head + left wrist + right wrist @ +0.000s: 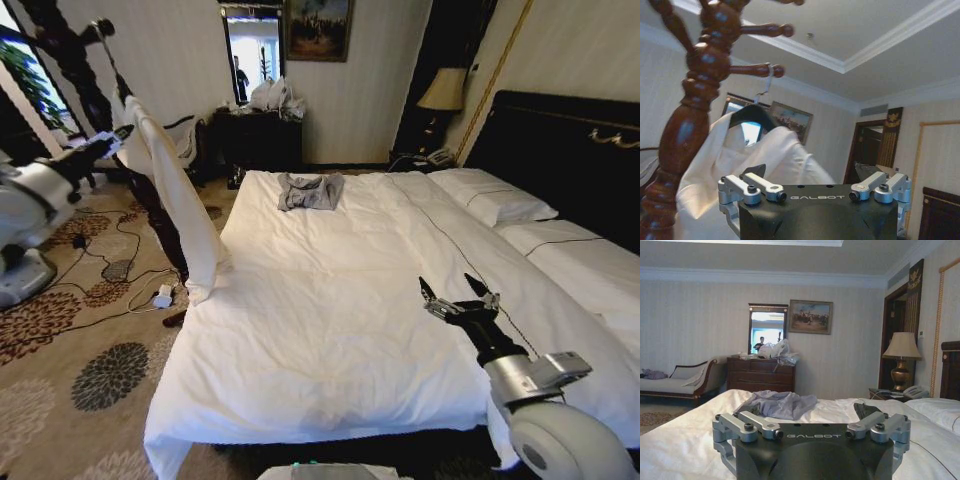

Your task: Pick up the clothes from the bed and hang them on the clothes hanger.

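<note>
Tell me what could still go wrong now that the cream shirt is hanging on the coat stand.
1. The clothes hanger hangs by its thin hook from one peg of the coat stand. The left end effector is right beside the shirt, so pulling back might snag the fabric and tug the hook off.
2. The shirt's hem reaches down near the bed edge and floor, where it might catch or drag.
3. The right end effector hovers open over the sheets and might catch them if lowered.

"GALBOT" in pale caps on black body of left gripper point(816, 192), centred betw. its two silver finger mounts. Same "GALBOT" on black body of right gripper point(813, 432), likewise centred betw. the mounts. No other readable text or nos.
</note>
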`<state>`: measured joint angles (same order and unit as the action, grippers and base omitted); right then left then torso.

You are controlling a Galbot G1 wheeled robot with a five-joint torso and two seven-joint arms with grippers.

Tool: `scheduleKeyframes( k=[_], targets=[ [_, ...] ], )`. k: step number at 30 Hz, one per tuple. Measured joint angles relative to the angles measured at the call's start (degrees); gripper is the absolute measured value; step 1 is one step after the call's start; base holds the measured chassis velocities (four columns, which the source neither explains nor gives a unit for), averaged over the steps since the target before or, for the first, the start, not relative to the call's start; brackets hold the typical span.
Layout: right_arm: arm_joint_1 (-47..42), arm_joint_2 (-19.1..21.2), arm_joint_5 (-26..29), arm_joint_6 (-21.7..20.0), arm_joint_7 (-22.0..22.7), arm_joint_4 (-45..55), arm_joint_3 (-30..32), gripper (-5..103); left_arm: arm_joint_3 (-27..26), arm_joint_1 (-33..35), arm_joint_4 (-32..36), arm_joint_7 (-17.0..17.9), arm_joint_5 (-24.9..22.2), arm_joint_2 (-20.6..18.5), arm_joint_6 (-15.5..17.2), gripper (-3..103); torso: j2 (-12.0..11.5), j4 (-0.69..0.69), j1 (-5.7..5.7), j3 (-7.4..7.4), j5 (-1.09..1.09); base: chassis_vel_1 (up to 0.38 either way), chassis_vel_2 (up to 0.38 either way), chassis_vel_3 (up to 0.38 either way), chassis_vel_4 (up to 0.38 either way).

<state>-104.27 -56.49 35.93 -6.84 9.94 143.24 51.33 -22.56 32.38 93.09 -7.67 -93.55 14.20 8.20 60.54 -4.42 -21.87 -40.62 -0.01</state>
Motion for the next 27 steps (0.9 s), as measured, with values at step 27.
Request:
scheduleKeyframes(
  k=[27],
  targets=[
    [-3.9,-8.0,-9.5,3.1,-0.4,0.0,-0.2,100,-26.0,57.9,27.6,-0.5,41.4,27.0,-19.1,100,0.0,-0.03,-0.01,0.0,0.01,0.0,0.0,0.0,0.0]
  ],
)
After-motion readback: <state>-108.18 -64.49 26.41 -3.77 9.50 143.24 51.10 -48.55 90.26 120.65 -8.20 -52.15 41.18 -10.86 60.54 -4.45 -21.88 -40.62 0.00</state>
